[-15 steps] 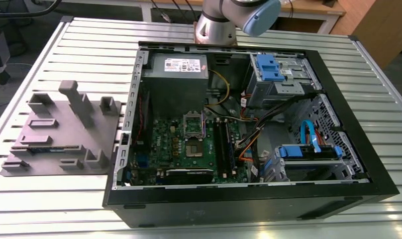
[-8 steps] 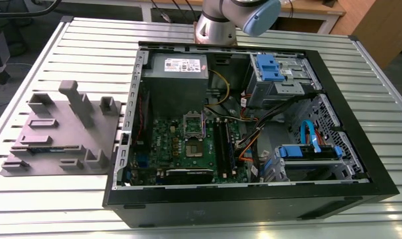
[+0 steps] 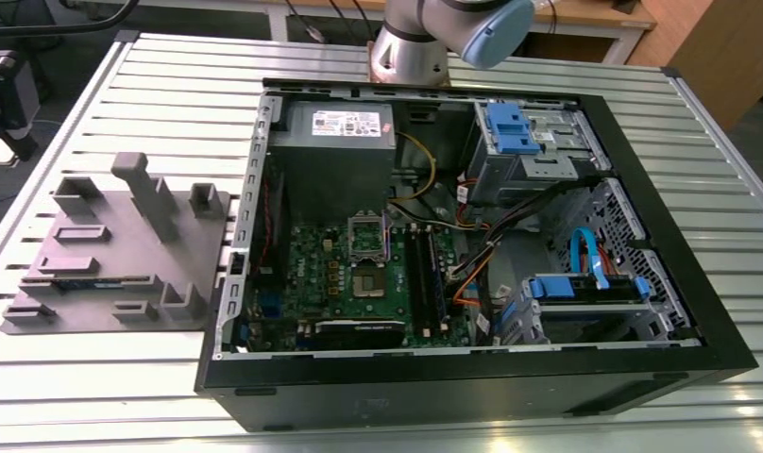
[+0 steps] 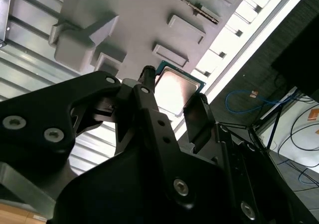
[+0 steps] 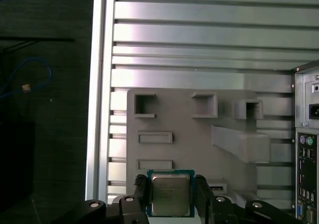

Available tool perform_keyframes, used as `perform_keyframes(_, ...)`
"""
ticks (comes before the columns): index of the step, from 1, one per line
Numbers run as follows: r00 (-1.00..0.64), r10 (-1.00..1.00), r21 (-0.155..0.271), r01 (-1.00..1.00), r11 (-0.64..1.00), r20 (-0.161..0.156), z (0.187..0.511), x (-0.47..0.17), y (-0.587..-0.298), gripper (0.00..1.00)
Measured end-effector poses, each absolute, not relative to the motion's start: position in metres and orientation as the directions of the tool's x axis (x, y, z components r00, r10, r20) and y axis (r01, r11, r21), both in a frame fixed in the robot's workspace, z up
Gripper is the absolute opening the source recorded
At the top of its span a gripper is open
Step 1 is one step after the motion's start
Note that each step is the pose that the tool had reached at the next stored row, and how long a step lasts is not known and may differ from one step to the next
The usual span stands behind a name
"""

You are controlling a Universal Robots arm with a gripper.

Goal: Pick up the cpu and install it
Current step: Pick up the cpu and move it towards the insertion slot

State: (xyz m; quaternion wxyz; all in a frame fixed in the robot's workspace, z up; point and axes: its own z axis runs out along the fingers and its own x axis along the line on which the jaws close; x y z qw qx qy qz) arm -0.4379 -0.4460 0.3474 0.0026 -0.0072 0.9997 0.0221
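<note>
Slatted aluminium forms the counter [image 3: 167, 75], and the cpu [image 5: 170, 196] hangs above it with its metal top facing the first wrist view. The end effector [image 5: 171, 184] is closed on it, its fingers [image 5: 202, 196] pinching two opposite edges (an edge grip probably keeps the pads off the contact face underneath). The chip sits well clear of the grey fixture tray [image 5: 189, 129], so the tray's pockets and upright posts look unlikely to foul it. That tray lies near the counter's edge on the exterior view's left, with dark floor just past the rail. Beside the tray lies the open computer case [image 3: 634, 368]. Its walls fence in the motherboard [image 3: 356, 283], and loose cables [image 3: 483, 255] crowd the board's side toward the exterior view's right, so the open room seems to be mainly from straight above.
</note>
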Motion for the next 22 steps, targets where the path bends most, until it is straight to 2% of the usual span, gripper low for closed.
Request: perform_keyframes(22,-1.000,-0.014,0.050,-0.015,0.999,-0.006,0.370,-0.431,-0.446,0.48)
